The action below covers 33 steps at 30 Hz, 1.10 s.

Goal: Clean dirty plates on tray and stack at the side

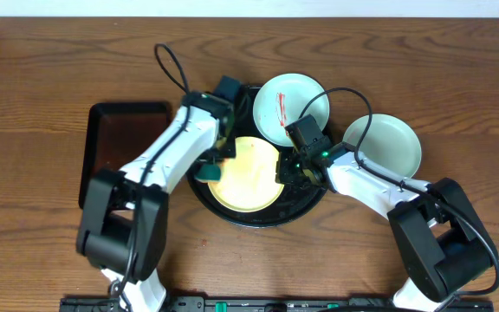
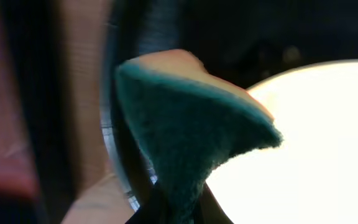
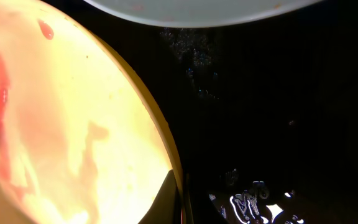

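A pale yellow plate (image 1: 245, 178) lies on the round black tray (image 1: 314, 201). My left gripper (image 1: 210, 166) is shut on a green sponge (image 1: 206, 172) at the plate's left edge. In the left wrist view the sponge (image 2: 191, 137) hangs over the bright plate (image 2: 316, 143). My right gripper (image 1: 286, 170) is shut on the plate's right rim. The right wrist view shows its fingers (image 3: 180, 202) pinching the rim of the yellow plate (image 3: 86, 87), which carries red smears. A blue-green plate (image 1: 290, 108) with a red smear sits at the tray's upper right. Another blue-green plate (image 1: 386, 143) lies on the table at right.
A smaller dark rectangular tray (image 1: 119, 130) lies on the wooden table (image 1: 42, 87) left of the round tray. Both arms' cables loop above the tray. The black tray floor (image 3: 278, 112) is wet and glossy beside the yellow plate.
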Each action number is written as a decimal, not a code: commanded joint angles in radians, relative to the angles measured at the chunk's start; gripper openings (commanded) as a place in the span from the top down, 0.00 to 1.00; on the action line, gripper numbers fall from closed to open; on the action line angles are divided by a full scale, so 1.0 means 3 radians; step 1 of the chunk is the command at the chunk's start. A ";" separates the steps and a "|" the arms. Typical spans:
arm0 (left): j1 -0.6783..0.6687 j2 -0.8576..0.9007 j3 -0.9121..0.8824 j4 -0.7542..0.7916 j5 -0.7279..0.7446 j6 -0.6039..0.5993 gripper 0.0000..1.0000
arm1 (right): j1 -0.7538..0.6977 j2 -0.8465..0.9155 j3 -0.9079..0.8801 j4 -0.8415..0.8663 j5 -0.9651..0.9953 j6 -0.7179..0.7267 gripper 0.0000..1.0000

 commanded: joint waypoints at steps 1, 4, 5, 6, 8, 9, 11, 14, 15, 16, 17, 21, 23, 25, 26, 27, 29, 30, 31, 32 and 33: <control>0.0029 -0.0254 0.0217 -0.0141 -0.0160 -0.0027 0.92 | -0.0009 0.0117 -0.0031 -0.0055 0.0188 -0.0058 0.99; 0.0032 -0.0346 0.0219 -0.0160 -0.0149 -0.0025 0.93 | -0.0009 0.0100 -0.0019 -0.0106 0.0093 -0.0070 0.99; 0.0032 -0.0354 0.0219 -0.0167 -0.0148 -0.0031 0.92 | -0.0009 0.0090 -0.0009 -0.0123 0.0056 -0.0094 0.99; 0.0031 -0.0354 0.0219 -0.0170 -0.0148 -0.0029 0.93 | -0.0009 0.0067 0.0003 -0.0141 0.0019 -0.0141 0.99; 0.0031 -0.0351 0.0215 -0.0191 -0.0104 -0.0028 0.92 | -0.0008 -0.0011 0.0034 -0.0209 -0.0013 -0.0237 0.99; 0.0031 -0.0351 0.0210 -0.0192 -0.0057 -0.0028 0.93 | -0.0001 -0.0069 0.0052 -0.0261 -0.0004 -0.0278 0.99; 0.0031 -0.0351 0.0195 -0.0191 0.0018 -0.0029 0.92 | 0.0032 -0.0284 0.0061 -0.0367 0.0098 -0.0393 0.99; 0.0032 -0.0351 0.0192 -0.0191 0.0017 -0.0029 0.93 | 0.0098 -0.0572 0.0061 -0.0581 0.0431 -0.0417 0.99; 0.0032 -0.0351 0.0192 -0.0189 0.0017 -0.0029 0.92 | 0.0144 -0.0701 0.0061 -0.0685 0.0598 -0.0422 0.99; 0.0032 -0.0351 0.0192 -0.0189 0.0015 -0.0029 0.92 | 0.0173 -0.0785 0.0061 -0.0741 0.0683 -0.0456 0.99; 0.0032 -0.0351 0.0192 -0.0189 0.0015 -0.0029 0.92 | 0.0215 -0.0877 0.0061 -0.0807 0.0782 -0.0512 0.99; 0.0032 -0.0351 0.0192 -0.0163 0.0015 -0.0029 0.92 | 0.0403 -0.1226 0.0061 -0.1101 0.1400 -0.0554 0.99; 0.0032 -0.0351 0.0192 -0.0163 0.0015 -0.0031 0.92 | 0.0462 -0.1349 0.0061 -0.1199 0.1661 -0.0554 0.99; 0.0032 -0.0351 0.0192 -0.0163 0.0015 -0.0031 0.92 | 0.0511 -0.1466 0.0061 -0.1282 0.1919 -0.0554 0.99; 0.0032 -0.0351 0.0193 -0.0163 0.0017 -0.0031 0.92 | 0.0528 -0.1517 0.0061 -0.1311 0.2033 -0.0554 0.99; 0.0032 -0.0351 0.0192 -0.0163 0.0015 -0.0031 0.92 | 0.0547 -0.1568 0.0061 -0.1339 0.2155 -0.0554 0.99; 0.0032 -0.0351 0.0192 -0.0163 0.0015 -0.0031 0.92 | 0.0571 -0.1652 0.0061 -0.1363 0.2352 -0.0554 0.99; 0.0032 -0.0351 0.0192 -0.0163 0.0015 -0.0031 0.92 | 0.0580 -0.1685 0.0061 -0.1363 0.2436 -0.0554 0.99; 0.0032 -0.0351 0.0192 -0.0163 0.0015 -0.0031 0.92 | 0.0591 -0.1724 0.0061 -0.1363 0.2552 -0.0554 0.99; 0.0032 -0.0351 0.0192 -0.0163 0.0015 -0.0031 0.92 | 0.0600 -0.1754 0.0061 -0.1363 0.2647 -0.0556 0.99; 0.0032 -0.0351 0.0192 -0.0163 0.0015 -0.0031 0.92 | 0.0605 -0.1771 0.0061 -0.1363 0.2748 -0.0565 0.99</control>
